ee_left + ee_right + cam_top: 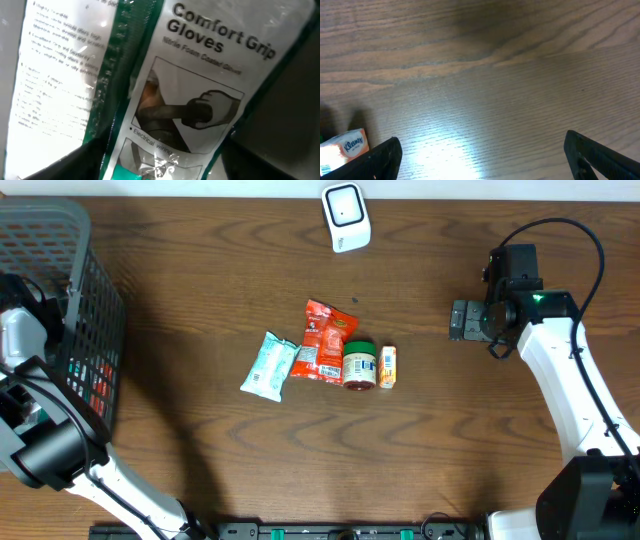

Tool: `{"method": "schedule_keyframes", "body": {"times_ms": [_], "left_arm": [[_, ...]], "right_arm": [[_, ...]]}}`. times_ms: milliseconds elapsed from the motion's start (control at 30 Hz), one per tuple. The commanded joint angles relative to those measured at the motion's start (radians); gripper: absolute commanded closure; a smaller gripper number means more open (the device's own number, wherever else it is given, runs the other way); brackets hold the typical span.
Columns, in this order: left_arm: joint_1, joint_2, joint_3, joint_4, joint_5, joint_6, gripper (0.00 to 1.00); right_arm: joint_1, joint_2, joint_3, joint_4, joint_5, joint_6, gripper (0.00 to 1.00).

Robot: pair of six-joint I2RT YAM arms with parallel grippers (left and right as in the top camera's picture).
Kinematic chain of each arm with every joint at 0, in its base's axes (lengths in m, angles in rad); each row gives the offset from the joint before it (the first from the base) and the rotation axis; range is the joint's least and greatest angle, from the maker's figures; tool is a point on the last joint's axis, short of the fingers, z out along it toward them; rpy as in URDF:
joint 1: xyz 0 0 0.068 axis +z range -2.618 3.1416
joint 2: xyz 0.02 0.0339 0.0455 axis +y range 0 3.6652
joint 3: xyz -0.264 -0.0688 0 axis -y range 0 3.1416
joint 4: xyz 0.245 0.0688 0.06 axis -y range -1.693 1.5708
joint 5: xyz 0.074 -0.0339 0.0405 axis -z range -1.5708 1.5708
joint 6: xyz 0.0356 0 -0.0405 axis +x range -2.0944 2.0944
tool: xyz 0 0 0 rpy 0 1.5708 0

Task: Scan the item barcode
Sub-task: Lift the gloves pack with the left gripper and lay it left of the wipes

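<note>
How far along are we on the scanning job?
Done: nothing shows as scanned; no item is at the scanner. In hand: the left gripper is over a glove pack by the basket, grip unclear. Left: the red packet and jar, among others, lie mid-table; the right gripper hangs open, empty.

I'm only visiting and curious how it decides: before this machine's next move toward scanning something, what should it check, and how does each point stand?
1. White barcode scanner on the brown wooden table, unobstructed: ok.
2. Right tool open, empty: ok.
3. Left tool gripping the green-and-white glove packet: cannot tell.
4. Packet's barcode in sight: not ok.
5. Right tool clear of the red snack packet: ok.
</note>
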Motion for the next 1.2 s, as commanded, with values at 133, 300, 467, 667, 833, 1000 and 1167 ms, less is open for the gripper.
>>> {"method": "schedule_keyframes", "body": {"times_ms": [133,300,467,667,833,1000,1167], "left_arm": [[0.004,-0.005,0.002,-0.006,-0.036,0.004,0.76],[0.004,-0.153,0.006,-0.001,-0.035,-0.011,0.93],[0.004,-0.304,0.006,0.019,-0.036,-0.042,0.93],[0.004,-0.47,0.006,0.053,-0.036,-0.061,0.93],[0.002,-0.669,0.006,0.107,-0.036,-0.158,0.93],[-0.041,-0.874,0.006,0.209,-0.036,-0.173,0.93],[-0.145,-1.071,0.006,0.261,-0.035,-0.173,0.93]], "right_arm": [[-0.003,-0.01,0.01,-0.001,0.016,-0.01,0.01],[-0.003,-0.01,0.01,-0.001,0.016,-0.01,0.01],[-0.003,-0.01,0.01,-0.001,0.016,-0.01,0.01],[-0.003,-0.01,0.01,-0.001,0.016,-0.01,0.01],[-0.003,-0.01,0.01,-0.001,0.016,-0.01,0.01],[-0.003,-0.01,0.01,-0.001,0.016,-0.01,0.01],[-0.003,-0.01,0.01,-0.001,0.016,-0.01,0.01]]}}
